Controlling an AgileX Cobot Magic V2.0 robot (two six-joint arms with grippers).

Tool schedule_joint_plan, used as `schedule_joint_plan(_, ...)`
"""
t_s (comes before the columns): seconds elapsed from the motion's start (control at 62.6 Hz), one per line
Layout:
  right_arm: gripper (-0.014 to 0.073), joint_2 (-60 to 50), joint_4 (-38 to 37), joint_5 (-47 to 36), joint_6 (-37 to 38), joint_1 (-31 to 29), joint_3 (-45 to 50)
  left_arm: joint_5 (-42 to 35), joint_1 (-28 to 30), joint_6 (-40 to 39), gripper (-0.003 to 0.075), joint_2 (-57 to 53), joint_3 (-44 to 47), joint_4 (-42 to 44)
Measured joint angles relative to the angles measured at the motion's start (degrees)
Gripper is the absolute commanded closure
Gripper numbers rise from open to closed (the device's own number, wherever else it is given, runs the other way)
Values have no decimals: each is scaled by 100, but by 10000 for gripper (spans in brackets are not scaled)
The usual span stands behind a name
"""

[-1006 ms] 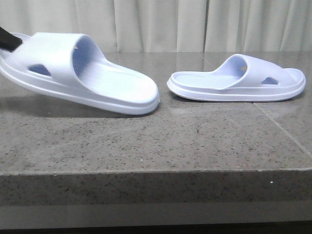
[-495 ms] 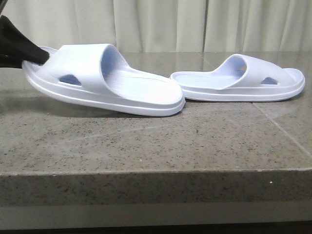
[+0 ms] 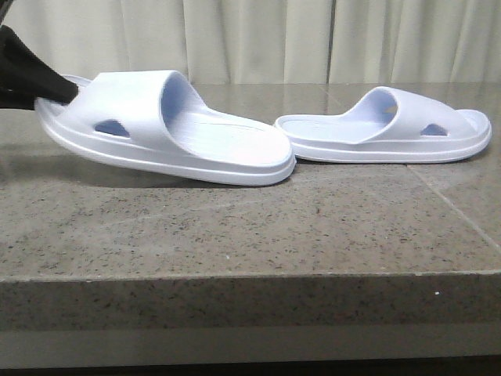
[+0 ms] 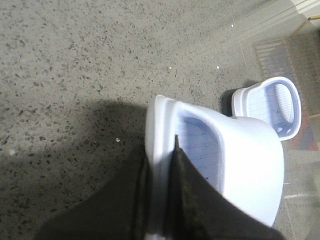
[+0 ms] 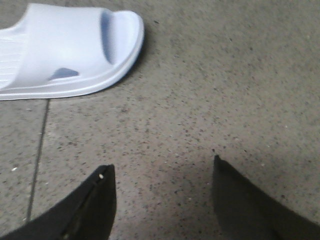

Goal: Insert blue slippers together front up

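Two pale lavender-blue slippers are on the grey stone table. The left slipper point(image 3: 168, 129) is held tilted above the table, its heel end nearly touching the right slipper's heel. My left gripper point(image 3: 35, 82) is shut on its toe-end rim at the far left; in the left wrist view the fingers point(image 4: 187, 195) pinch the sole edge of that slipper point(image 4: 240, 165). The right slipper point(image 3: 383, 129) lies flat, and also shows in the right wrist view point(image 5: 65, 50) and the left wrist view point(image 4: 272, 107). My right gripper point(image 5: 162, 172) is open and empty above bare table, apart from the right slipper; it is outside the front view.
The stone table's front edge point(image 3: 250, 274) runs across the front view. A seam line point(image 3: 454, 207) crosses the table at the right. Cream curtains point(image 3: 258, 39) hang behind the table.
The left slipper moved right with my left gripper, from the far left until its heel end nearly meets the right slipper. It has hardly moved in the last half second.
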Motion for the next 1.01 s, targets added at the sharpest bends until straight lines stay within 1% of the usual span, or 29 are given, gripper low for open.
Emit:
schedule_joint_plan(0.112, 148, 822, 155, 112, -11, -538, -373, 0, 0, 0, 741, 0, 0, 12)
schedule_joint_plan(0.192, 148, 1375, 574, 235, -295, -959, -620, 0, 0, 2, 741, 0, 0, 64)
schedule_joint_plan(0.287, 148, 1995, 1457, 405, -1143, -1341, -906, -15, 0, 2, 741, 0, 0, 103)
schedule_joint_plan(0.415, 148, 2721, 2935, 595, -2421, -1667, -1208, -14, 0, 2, 741, 0, 0, 127)
schedule_joint_plan(0.543, 148, 3354, 4084, 700, -3537, -1714, -1440, -18, 0, 2, 741, 0, 0, 127)
schedule_joint_plan(0.638, 148, 3761, 4828, 824, -4136, -1714, -1670, -18, 0, 2, 741, 0, 0, 127)
schedule_joint_plan(0.702, 148, 4070, 5120, 878, -4366, -1714, -1850, -18, 0, 2, 741, 0, 0, 127)
schedule_joint_plan(0.846, 150, 4645, 5327, 977, -4535, -1714, -2237, -18, 0, 2, 741, 0, 0, 127)
schedule_joint_plan(1.006, 244, 5141, 5351, 1018, -4574, -1653, -2595, -18, 0, 2, 741, 0, 0, 127)
